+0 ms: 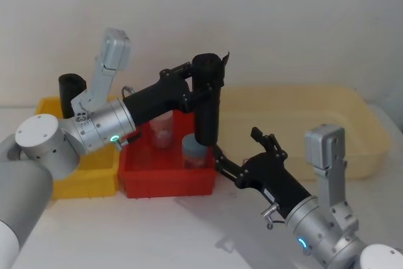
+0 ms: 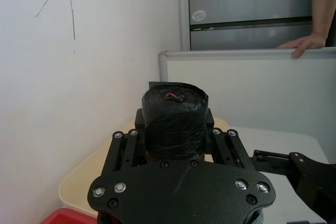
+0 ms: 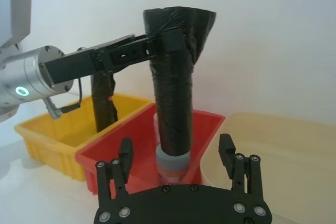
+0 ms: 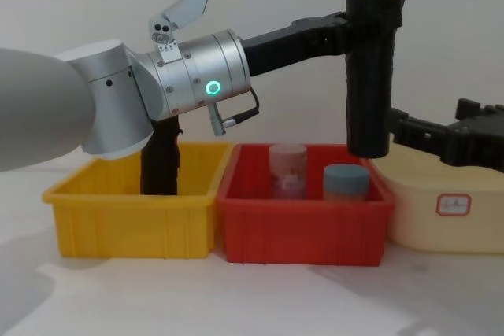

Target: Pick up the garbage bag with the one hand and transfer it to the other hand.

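Left gripper (image 1: 200, 87) pinches the garbage bag (image 1: 208, 114) near its flared top, holding it upright above the red bin (image 1: 167, 184), lower end over the bin's right part. Right gripper (image 1: 240, 148) sits spread just right of the bin, beside the bag's foot, perhaps touching it.

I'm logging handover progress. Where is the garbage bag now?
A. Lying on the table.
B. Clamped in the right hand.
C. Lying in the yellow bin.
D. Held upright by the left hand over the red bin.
D: the left hand grips the garbage bag near its top, above the red bin; the right hand is open beside it.
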